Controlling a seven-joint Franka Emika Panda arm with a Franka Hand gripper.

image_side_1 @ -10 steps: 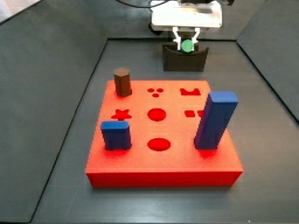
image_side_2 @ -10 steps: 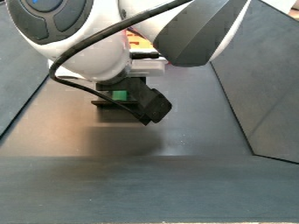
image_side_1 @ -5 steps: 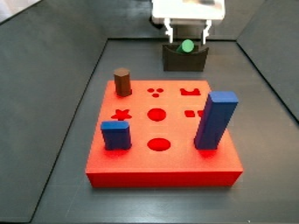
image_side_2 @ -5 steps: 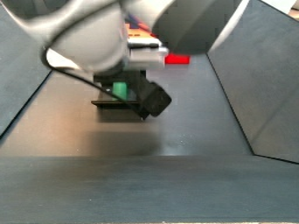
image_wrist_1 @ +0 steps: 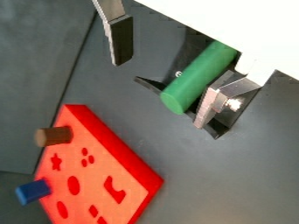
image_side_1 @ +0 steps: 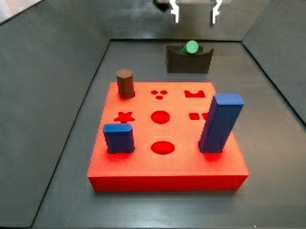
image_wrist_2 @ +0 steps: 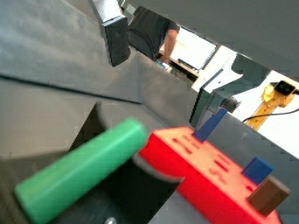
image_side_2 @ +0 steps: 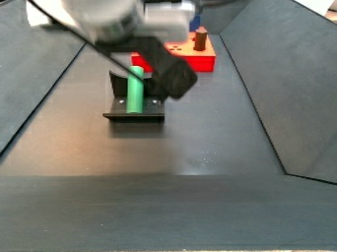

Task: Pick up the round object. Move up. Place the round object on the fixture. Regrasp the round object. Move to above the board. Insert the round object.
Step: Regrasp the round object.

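— Where's the peg right now?

— The round object [image_side_1: 191, 46], slim and green, lies in the notch of the fixture [image_side_1: 189, 61] near the far edge of the desk, roughly midway between its two far corners. Nothing grips it; in a side view [image_side_2: 134, 89] it rests lengthwise across the dark block.

— And the claw?

— The gripper [image_side_1: 195, 10] hangs directly above the fixture, clear of the peg. Its fingers [image_wrist_1: 117, 39] are spread wide, one silver plate on each side with open air between them, and the green cylinder [image_wrist_1: 198, 77] shows below that gap.

— So how much is done?

— By my reading, the pickup, the lift and the placing on the fixture are finished. Regrasping appears to be the step in hand. Carrying it over the board and inserting it remain.

— The board?

— The red board [image_side_1: 167, 174] sits toward the near edge of the desk, well apart from the fixture. A brown cylinder [image_side_1: 125, 83] and two blue blocks, tall [image_side_1: 220, 122] and short [image_side_1: 117, 138], stand in it; the round holes in the middle row look open.
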